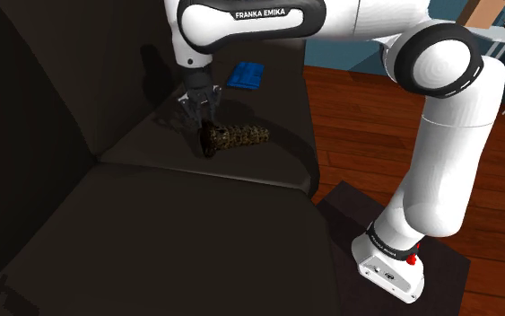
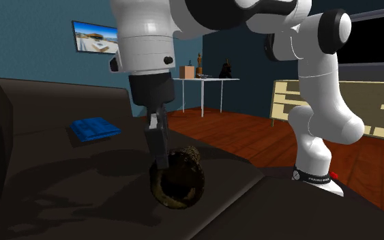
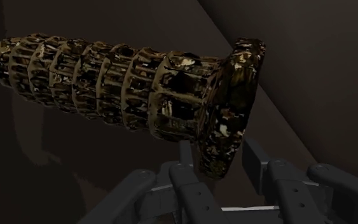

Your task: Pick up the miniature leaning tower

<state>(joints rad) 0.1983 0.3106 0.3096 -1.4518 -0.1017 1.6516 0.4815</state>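
The miniature leaning tower point(image 1: 235, 136) is a dark brown, gold-flecked column of arcaded tiers. It lies on its side on the black sofa seat point(image 1: 152, 206), its wide base pointing to the shoulder view's left. My black gripper point(image 1: 197, 115) comes down at that base end. In the wrist view the fingers point(image 3: 185, 159) stand narrowly apart on either side of the base flange point(image 3: 227, 121) and do not yet press against its faces. The gripper point(image 3: 219, 156) is not yet shut on the tower point(image 3: 107, 83), which rests on the seat. From the second exterior view, the gripper point(image 2: 160, 153) overlaps the tower's round base point(image 2: 178, 177).
A blue flat object point(image 1: 246, 74) lies on the sofa behind the tower, also seen as the blue object point(image 2: 95, 128). The sofa back point(image 1: 53, 81) rises at the shoulder view's left. Wooden floor point(image 1: 367, 117) and the stand point(image 1: 394, 260) lie to the right.
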